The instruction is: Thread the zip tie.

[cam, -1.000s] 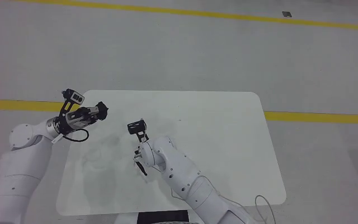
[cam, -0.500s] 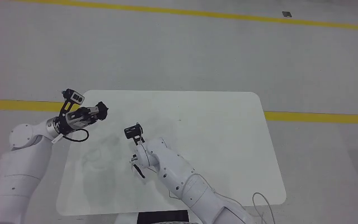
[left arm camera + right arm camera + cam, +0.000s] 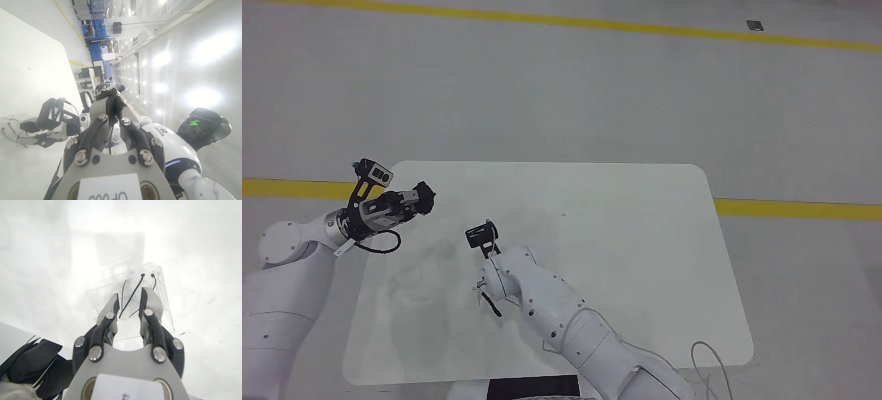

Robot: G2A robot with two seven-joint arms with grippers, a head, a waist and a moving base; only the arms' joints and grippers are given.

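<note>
Several black zip ties (image 3: 132, 292) lie in a clear plastic tray (image 3: 166, 306) on the white table. My right gripper (image 3: 129, 303) hangs open just above the tray, one finger on each side of a zip tie and apart from it. In the top view the right gripper (image 3: 487, 293) points down near the table's front left. The left wrist view shows the right gripper (image 3: 19, 133) over the tray (image 3: 9, 118). My left gripper (image 3: 424, 196) is held above the table's left edge, its fingers (image 3: 110, 108) shut. A thin black strand runs back between them; I cannot tell what it is.
The white table (image 3: 642, 250) has a small dark speck (image 3: 563, 212) near its middle. Tiny dark flecks (image 3: 181, 333) lie on the surface beside the tray. Yellow floor lines (image 3: 802, 209) run behind and beside the table.
The right arm has shifted a little to the left and settled over the tray. The left arm has kept still.
</note>
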